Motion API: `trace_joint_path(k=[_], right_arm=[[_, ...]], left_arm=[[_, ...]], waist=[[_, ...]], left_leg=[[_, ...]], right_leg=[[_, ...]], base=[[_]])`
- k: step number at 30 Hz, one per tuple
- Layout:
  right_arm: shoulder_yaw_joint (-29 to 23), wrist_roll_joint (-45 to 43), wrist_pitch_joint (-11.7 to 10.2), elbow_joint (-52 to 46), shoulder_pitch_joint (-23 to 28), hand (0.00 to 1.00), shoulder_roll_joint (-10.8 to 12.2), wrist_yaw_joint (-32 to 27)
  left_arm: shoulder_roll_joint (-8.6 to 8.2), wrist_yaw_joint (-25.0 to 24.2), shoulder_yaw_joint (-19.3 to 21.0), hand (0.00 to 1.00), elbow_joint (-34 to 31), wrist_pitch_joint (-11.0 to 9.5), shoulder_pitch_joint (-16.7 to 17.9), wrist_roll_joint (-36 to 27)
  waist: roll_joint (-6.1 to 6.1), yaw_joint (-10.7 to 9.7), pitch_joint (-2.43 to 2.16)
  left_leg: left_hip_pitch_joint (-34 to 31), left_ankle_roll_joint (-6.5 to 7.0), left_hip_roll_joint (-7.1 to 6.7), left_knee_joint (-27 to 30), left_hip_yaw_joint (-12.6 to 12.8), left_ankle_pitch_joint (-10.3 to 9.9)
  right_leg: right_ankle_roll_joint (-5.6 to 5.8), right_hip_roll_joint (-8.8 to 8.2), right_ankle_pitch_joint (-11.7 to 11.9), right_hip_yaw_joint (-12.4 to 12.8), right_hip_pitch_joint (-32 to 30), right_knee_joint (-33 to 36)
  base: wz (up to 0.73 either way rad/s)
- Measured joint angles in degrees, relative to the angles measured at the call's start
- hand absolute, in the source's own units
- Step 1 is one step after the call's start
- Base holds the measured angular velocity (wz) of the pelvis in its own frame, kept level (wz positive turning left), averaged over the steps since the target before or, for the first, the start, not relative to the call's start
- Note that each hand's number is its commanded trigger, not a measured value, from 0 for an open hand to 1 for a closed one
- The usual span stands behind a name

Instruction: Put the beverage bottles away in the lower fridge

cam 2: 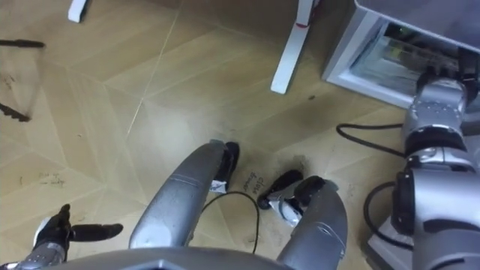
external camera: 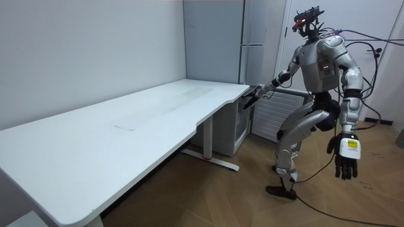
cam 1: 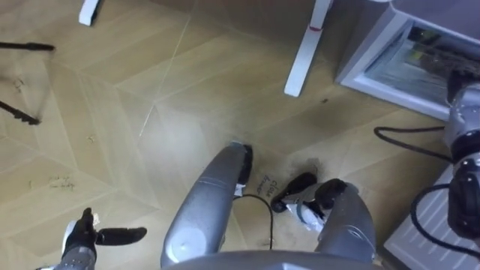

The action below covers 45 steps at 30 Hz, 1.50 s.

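Note:
The lower fridge (cam 1: pixel 375 71) is a small white cabinet standing open at the upper right, with pale shelves showing inside; I cannot make out any drink. My right arm reaches up into its opening, and my right hand (external camera: pixel 251 96) sits at the fridge front beside the table corner, fingers hidden. By my side hangs my left hand (cam 1: pixel 81 238), also seen as the left hand (external camera: pixel 346 161), with fingers straight and nothing in it. I stand on the wooden floor just before the fridge with one knee bent.
The white table (external camera: pixel 126 132) stretches off to the room view's left; its white legs (cam 1: pixel 306 49) stand on the floor beside the fridge. A tall grey fridge (external camera: pixel 252 38) rises behind. A white ribbed unit (cam 1: pixel 427 232) is close at my right. Black tripod feet (cam 1: pixel 22 46) lie far left.

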Motion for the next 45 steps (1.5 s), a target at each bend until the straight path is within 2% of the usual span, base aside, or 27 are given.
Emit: trace_joint_path(k=[3, 4, 9, 15, 25, 29, 35, 37, 39, 43, 45], right_arm=[[-0.1, 0.5, 2.2, -1.6, 0.0, 0.0, 0.4, 2.3], [-0.1, 0.5, 3.5, -1.6, -0.1, 0.0, 0.5, 2.8], [-0.8, 0.7, 3.7, -1.3, 0.0, 0.0, 0.5, 2.8], [-0.8, 0.7, 3.7, -1.3, -0.1, 0.0, 0.5, 2.8], [-1.2, 0.7, 3.1, -0.9, 0.0, 0.0, 0.5, 4.4], [-1.1, 0.8, 3.0, 0.1, 0.0, 0.0, 0.6, 5.6], [1.7, -0.7, 6.5, 6.8, 0.4, 0.0, 0.2, 17.1], [3.3, -2.7, 9.3, 8.7, 0.8, 0.0, -1.2, 20.2], [5.4, -6.1, 10.9, 11.1, 0.8, 0.0, -2.1, 21.6], [9.6, -14.4, 14.6, 14.3, 2.4, 0.0, -2.6, 26.6], [10.6, -18.1, 15.6, 15.4, 4.1, 0.0, -2.7, 29.2]], left_arm=[[-0.01, -0.1, 0.0, 0.0, 0.1, -0.3, 0.1, 0.0], [-0.01, -0.3, 0.0, 0.0, 0.1, -0.3, 0.1, 0.0], [0.0, -1.1, 0.0, 0.0, 0.0, 0.2, 1.4, 0.1], [-0.03, -1.0, 0.0, 0.0, -1.1, 0.5, 1.7, -0.1], [0.28, -0.9, -4.4, 0.0, -4.6, 0.8, 3.3, -0.9], [0.5, -0.9, -4.4, 0.0, -4.8, 0.8, 3.5, -0.8], [1.69, -1.1, -4.3, 0.0, -6.0, 0.7, 3.5, -1.3], [1.89, -1.1, -4.3, 0.0, -6.2, 1.0, 3.5, -1.7], [2.43, -1.4, -4.3, 0.0, -6.1, 1.1, 3.3, -1.7], [2.66, -2.8, -4.2, 0.0, -4.4, 1.0, 2.8, -1.5], [2.67, -3.0, -4.0, 0.0, -4.4, 0.9, 2.6, -1.3]], waist=[[0.04, 0.0, -0.02], [0.07, 0.0, -0.04], [0.83, 0.2, -0.11], [0.93, 0.2, -0.07], [1.11, 0.0, -0.03], [1.16, 0.1, -0.04], [1.49, 0.1, 0.01], [1.44, -0.1, 0.05], [1.29, -0.2, 0.13], [1.24, -0.2, 0.19], [1.2, -0.5, 0.23]], left_leg=[[0.1, 0.13, -0.29, 0.2, -0.1, -0.1], [0.1, 0.27, -0.88, 0.3, -0.4, -0.1], [0.1, 0.75, -0.92, 1.4, -0.8, -0.4], [0.1, 0.95, -1.37, 1.4, -0.6, -0.5], [-1.7, 0.91, -1.69, 1.7, -1.5, -0.5], [-1.8, 0.83, -1.78, 1.6, -1.7, -0.4], [-2.3, 0.31, -1.87, 1.6, -2.9, -0.1], [-1.9, 0.2, -1.8, 1.3, -2.9, -0.2], [-1.0, 0.12, -1.74, 1.2, -3.0, -0.4], [2.1, 0.01, 0.27, 0.3, -3.6, -1.3], [3.8, 0.18, 0.62, -0.5, -3.7, -1.4]], right_leg=[[0.1, -0.18, 0.0, 0.0, 0.2, 0.0], [0.13, -0.72, 0.0, 0.0, 0.2, 0.3], [0.35, -0.93, 0.0, 0.2, 0.8, 0.8], [0.41, -0.99, 0.0, 0.1, 0.8, 0.9], [0.51, -1.35, 0.0, -1.1, 0.1, 0.8], [0.53, -1.28, 0.1, -1.4, 0.1, 0.5], [-0.24, -1.09, -0.4, -2.8, 0.6, 0.2], [-1.46, -0.86, 0.2, -2.8, 1.0, -0.3], [-1.64, -0.75, 0.4, -3.1, 1.9, -0.6], [-1.3, 2.32, 1.5, -3.9, 5.8, -4.5], [-0.67, 3.18, 1.8, -4.1, 7.8, -6.1]], base=[[0.02], [0.1], [0.08], [0.0], [0.03], [0.04], [0.09], [-0.05], [-0.05], [-0.17], [-0.02]])
